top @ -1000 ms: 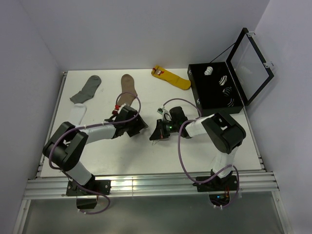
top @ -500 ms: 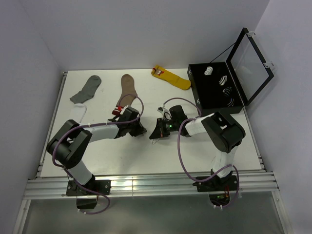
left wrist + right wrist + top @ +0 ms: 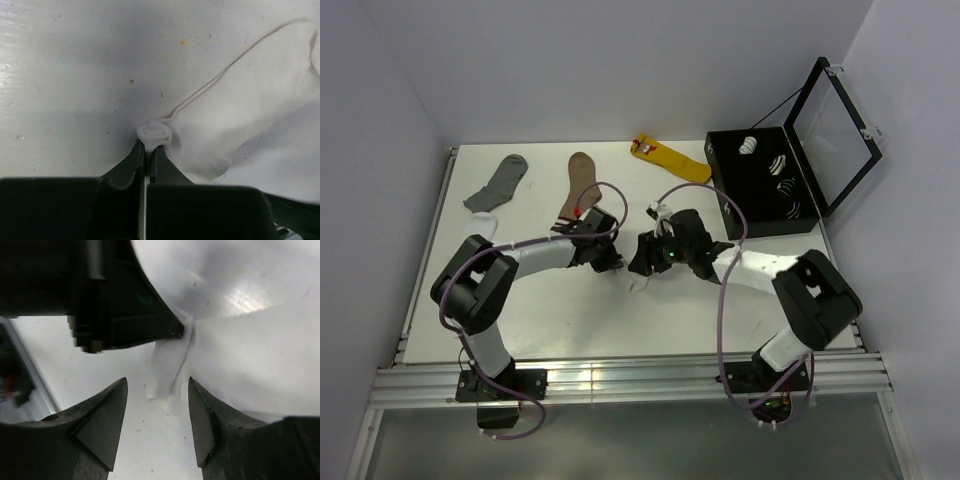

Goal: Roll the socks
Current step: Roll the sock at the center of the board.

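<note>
A white sock lies flat on the white table. My left gripper is shut on a small bunched bit of its edge. In the right wrist view my right gripper stands open just in front of the sock's folded edge, nothing between its fingers, with the left gripper's tip close opposite. From above, both grippers meet at mid-table and hide most of this sock. A second white sock lies at the left, partly under the left arm.
A grey sock, a brown sock and a yellow sock lie along the back of the table. A black box with its lid raised stands at the back right and holds rolled socks.
My left gripper shut on the sock's edge. My right gripper opened, letting go of the sock, and its arm swung its elbow out to the right.
</note>
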